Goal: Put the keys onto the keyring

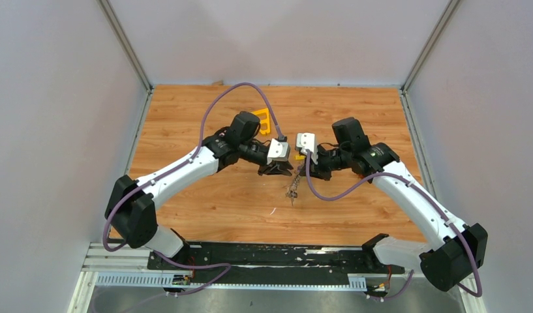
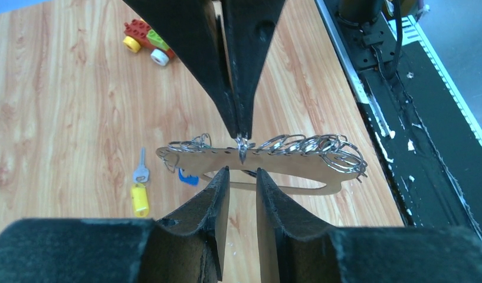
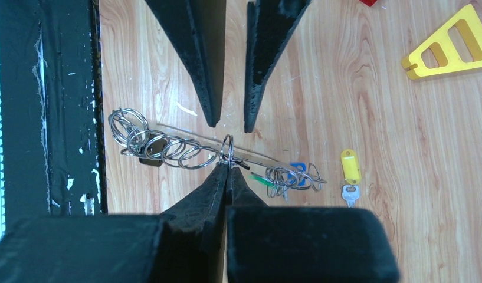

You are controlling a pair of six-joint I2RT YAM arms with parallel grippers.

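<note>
The keyring (image 2: pixel 297 168), a flat D-shaped loop strung with many silver split rings (image 2: pixel 309 144), hangs upright above the wood. My right gripper (image 3: pixel 228 165) is shut on one small ring at the loop's top edge and comes down from above in the left wrist view (image 2: pixel 241 138). My left gripper (image 2: pixel 242 171) faces it, open with a narrow gap and nothing between its fingers, tips just short of the loop. One silver key with a yellow tag (image 2: pixel 140 199) lies loose on the table. Blue (image 3: pixel 297 168) and green (image 3: pixel 262 178) tags lie on the table beneath the rings. In the top view the keyring (image 1: pixel 292 189) dangles between both grippers.
A yellow triangular frame (image 3: pixel 448 44) lies at the far side of the table. Coloured toy bricks on wheels (image 2: pixel 147 40) sit off to the right. The black rail (image 3: pixel 43 106) runs along the near edge of the table, close beside the keyring.
</note>
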